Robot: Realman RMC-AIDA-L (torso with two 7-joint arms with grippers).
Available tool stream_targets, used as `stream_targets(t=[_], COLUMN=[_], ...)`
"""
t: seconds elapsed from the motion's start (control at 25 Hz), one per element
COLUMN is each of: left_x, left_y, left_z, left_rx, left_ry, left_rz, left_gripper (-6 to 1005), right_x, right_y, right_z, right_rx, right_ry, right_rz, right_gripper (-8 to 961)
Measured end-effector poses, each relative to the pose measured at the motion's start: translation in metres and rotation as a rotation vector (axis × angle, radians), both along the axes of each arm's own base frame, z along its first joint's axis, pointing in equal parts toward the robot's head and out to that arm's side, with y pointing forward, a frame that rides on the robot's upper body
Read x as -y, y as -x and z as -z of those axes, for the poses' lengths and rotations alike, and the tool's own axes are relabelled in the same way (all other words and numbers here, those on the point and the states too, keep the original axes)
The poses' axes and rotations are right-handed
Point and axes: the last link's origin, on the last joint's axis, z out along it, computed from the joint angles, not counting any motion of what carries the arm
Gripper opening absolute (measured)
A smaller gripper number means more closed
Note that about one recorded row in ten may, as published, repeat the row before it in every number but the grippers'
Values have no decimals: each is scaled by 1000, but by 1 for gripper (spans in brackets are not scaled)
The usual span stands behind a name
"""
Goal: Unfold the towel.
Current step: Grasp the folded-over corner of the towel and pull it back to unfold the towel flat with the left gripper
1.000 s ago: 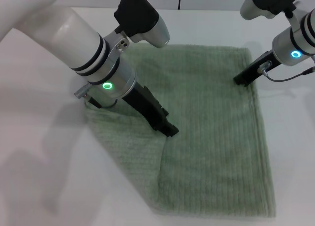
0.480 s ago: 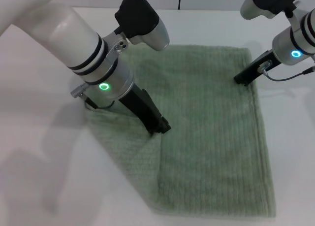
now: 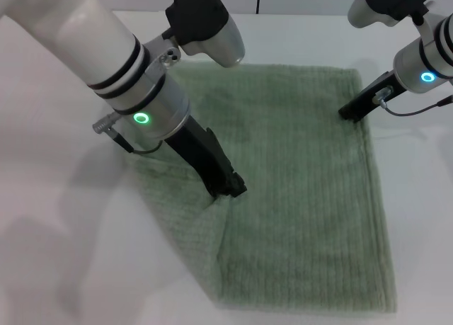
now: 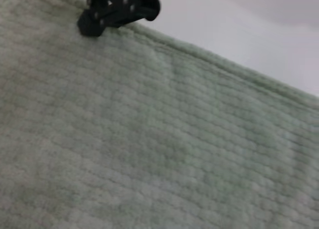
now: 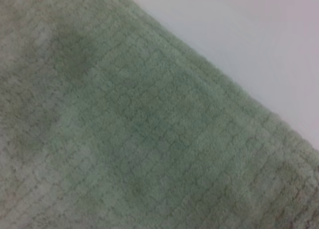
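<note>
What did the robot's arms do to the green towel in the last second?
The left gripper closed on the folded edge of the pale sage-green ribbed terry towel and rose a little. The right gripper stayed put at the towel's far right edge. The white table looks unchanged.

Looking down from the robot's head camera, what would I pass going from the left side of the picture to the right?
Bare white table → left arm's pincer closed on the towel → open stretch of green towel → right arm's pincer at the towel's far right edge.
</note>
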Motion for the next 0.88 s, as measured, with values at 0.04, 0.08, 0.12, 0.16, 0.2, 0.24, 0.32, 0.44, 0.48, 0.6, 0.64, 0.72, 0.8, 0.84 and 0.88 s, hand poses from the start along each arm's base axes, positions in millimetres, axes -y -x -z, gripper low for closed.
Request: stream_targets(t=[0.04,0.08,0.12,0.16,0.2,0.24,0.32,0.44,0.48,0.6,0.64,0.72,0.8,0.84,0.88], left_x=[0,1,1,2,2,3,3,5,6,8,9,10,10,9,9], left_y=[-1,-1,-1,0,1,1,2,4,5,5,5,5,4,4,4], left_z=[-2,-9,-10,-12,-14,-18,-20,-26,-28,-31,-34,-35,-41,-44,-44], left_rx=[2,-4,-9,-14,-18,-25,-28,-39,-43,-48,-49,-49,-50,-54,-54], left_ry=[5,16,19,22,26,34,38,57,63,80,95,99,100,99,99], left_rz=[0,-3,-4,-6,-11,-16,-18,-29,-31,-32,-37,-39,-41,-42,-42], left_gripper=[58,57,57,57,57,57,57,57,57,57,57,57,57,57,58], right_x=[0,0,0,0,0,0,0,-1,-1,-1,-1,-1,-1,-1,-1], right_y=[0,0,0,0,0,0,0,1,1,1,1,1,1,1,1], right_z=[0,0,0,0,0,0,0,0,0,0,0,-1,-1,0,0], right_rx=[0,1,2,2,3,4,4,4,4,5,7,10,11,11,11], right_ry=[0,0,1,1,2,2,3,2,2,2,2,2,2,2,1], right_rz=[-1,-2,-4,-5,-7,-9,-10,-11,-12,-14,-15,-16,-17,-17,-18], right_gripper=[2,2,2,2,2,1,1,1,1,2,2,2,2,1,1])
